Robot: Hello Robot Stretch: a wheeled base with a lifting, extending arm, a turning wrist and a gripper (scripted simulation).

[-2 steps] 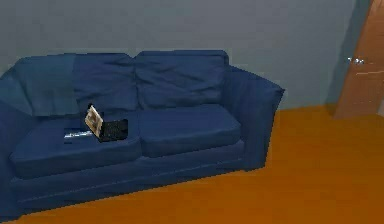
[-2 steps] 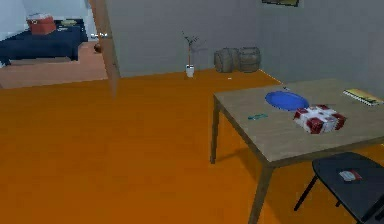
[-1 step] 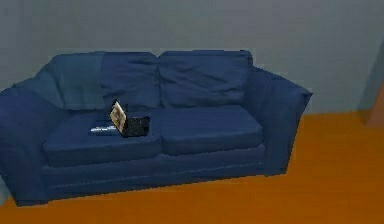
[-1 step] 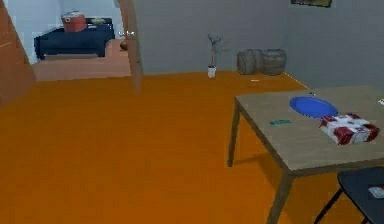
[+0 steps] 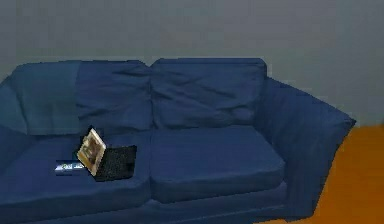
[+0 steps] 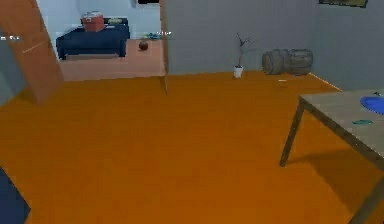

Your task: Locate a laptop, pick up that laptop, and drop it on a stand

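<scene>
An open laptop (image 5: 106, 156) lies on the left seat cushion of a dark blue sofa (image 5: 200, 150) in the forward view. Its lid stands up and leans toward the left, showing a tan picture on the screen, and its black keyboard half rests flat on the cushion. A small flat light-coloured thing (image 5: 69, 166) lies on the cushion just left of the laptop.
Orange floor (image 6: 170, 140) spreads across the arm side view. A grey table (image 6: 345, 115) with a blue thing (image 6: 375, 103) on it stands at the right. Farther off are a bed (image 6: 92, 40), a potted plant (image 6: 240, 58) and barrels (image 6: 287, 62).
</scene>
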